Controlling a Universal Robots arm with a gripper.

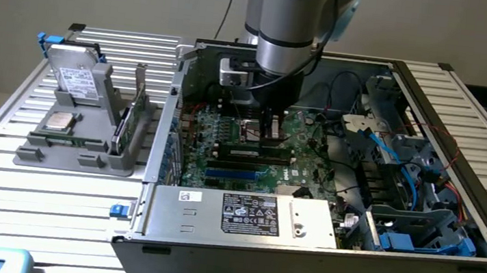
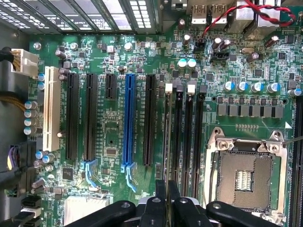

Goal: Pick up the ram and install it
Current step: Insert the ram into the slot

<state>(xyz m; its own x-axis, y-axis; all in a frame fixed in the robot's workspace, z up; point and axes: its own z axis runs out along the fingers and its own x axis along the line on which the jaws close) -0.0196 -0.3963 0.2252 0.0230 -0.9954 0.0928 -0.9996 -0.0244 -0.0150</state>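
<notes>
My gripper (image 1: 268, 139) reaches down into the open computer case (image 1: 456, 202), over the green motherboard (image 2: 113, 137). Its two black fingers (image 2: 161, 198) stand almost together, shut on the ram (image 2: 164, 142). In the wrist view the ram is seen edge-on as a thin dark strip. It lines up with the outermost of the black memory slots (image 2: 188, 137), beside the empty processor socket (image 2: 246, 175). In the exterior view the ram (image 1: 244, 152) is a long dark stick just under the fingers, lying along the slots. I cannot tell whether it is seated.
Black and blue expansion slots (image 2: 129, 123) and a white slot (image 2: 51, 109) lie beside the memory slots. Cables and drive cages (image 1: 417, 228) crowd the case toward the exterior view's right. A grey parts stand (image 1: 87, 132) with a drive, a chip and an upright green card sits outside the case.
</notes>
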